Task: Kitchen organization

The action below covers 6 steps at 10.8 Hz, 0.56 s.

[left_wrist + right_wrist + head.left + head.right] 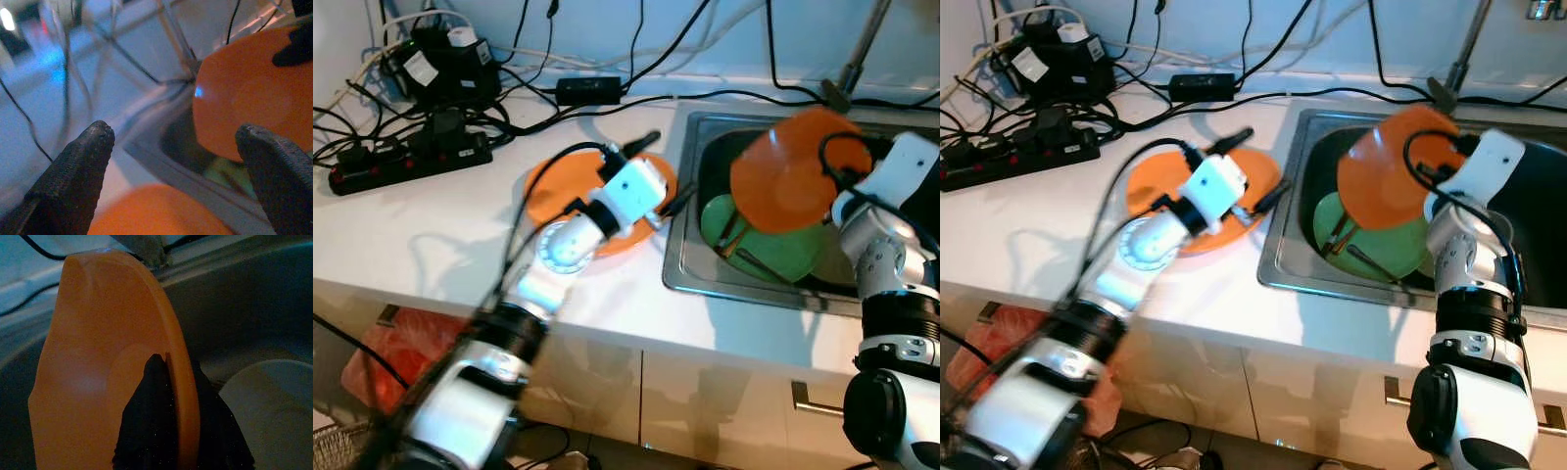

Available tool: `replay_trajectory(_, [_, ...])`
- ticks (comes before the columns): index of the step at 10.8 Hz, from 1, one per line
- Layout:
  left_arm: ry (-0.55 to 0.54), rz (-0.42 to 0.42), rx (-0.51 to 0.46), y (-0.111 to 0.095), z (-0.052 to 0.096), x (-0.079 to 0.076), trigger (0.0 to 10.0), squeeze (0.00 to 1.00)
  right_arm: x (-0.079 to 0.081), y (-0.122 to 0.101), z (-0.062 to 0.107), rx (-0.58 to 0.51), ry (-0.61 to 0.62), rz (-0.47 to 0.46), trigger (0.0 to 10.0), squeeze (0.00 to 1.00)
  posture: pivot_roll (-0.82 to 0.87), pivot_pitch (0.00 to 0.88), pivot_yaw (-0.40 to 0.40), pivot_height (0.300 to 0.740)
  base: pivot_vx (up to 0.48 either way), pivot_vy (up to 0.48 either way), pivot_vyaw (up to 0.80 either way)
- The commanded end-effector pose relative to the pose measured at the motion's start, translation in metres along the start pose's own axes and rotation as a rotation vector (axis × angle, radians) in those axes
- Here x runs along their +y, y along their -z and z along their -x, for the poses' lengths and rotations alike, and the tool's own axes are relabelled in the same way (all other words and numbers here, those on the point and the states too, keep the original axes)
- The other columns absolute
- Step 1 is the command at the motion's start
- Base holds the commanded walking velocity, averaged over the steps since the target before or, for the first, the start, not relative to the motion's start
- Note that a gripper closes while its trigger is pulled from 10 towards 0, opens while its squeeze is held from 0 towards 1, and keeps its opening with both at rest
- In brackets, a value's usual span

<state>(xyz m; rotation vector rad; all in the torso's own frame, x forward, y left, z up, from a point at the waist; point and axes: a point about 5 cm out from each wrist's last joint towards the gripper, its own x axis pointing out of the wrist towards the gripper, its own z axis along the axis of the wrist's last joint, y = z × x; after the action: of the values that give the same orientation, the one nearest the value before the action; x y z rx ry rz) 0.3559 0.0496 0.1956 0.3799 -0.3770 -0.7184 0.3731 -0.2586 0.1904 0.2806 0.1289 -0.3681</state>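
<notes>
Sitting along the right of the white counter (431,235): steel sink (690,264), far side cut off by the frame edge, so impossible telling how much is in it

Hanging tilted on edge over the sink: orange plate (783,181), pinched at its rim by the right gripper (168,396), one black finger on each face, clamped tight. Looking like thin rigid plastic, so judging it light, stiff, not fragile, but smooth and likely slick if wet. Rim being the only sensible hold; a grip this close to the edge risking the plate swinging or slipping out during the move

Lying flat on the counter just beside the sink: second orange plate (1160,191), partly covered by the left arm. Lifting it probably needing a finger slid under the rim

Resting in the sink under the held plate: green plate (773,250), mostly hidden, with dark utensils (1366,257) on it, too small to identify

Hovering above the counter plate, aimed toward the sink: left gripper (181,171), fingers spread wide, holding nothing

Cluttering the back of the counter: power strip (406,162) and tangled cables (558,113), well apart from both plates

Blurring somewhat in the left wrist view, background still readable
</notes>
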Motion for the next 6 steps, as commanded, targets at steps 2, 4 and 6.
replay_trajectory(2, [-0.005,0.193,0.115,0.02,0.002,-0.012,10.0,0.0,-0.004,0.013,-0.001,0.05,0.027,0.081,10.0,0.0,0.01,0.063,0.059,0.74,0.0,0.0,0.0])
replay_trajectory(4, [-0.033,0.271,0.132,0.023,0.006,-0.019,10.0,0.0,-0.012,0.028,-0.002,0.106,0.056,0.094,10.0,1.0,0.01,0.065,0.052,0.74,0.0,0.0,0.0])
replay_trajectory(6, [-0.142,0.333,0.142,0.025,0.015,-0.015,10.0,0.0,-0.017,0.045,0.0,0.159,0.059,0.093,10.0,1.0,0.02,0.063,0.05,0.74,0.0,0.0,0.0])
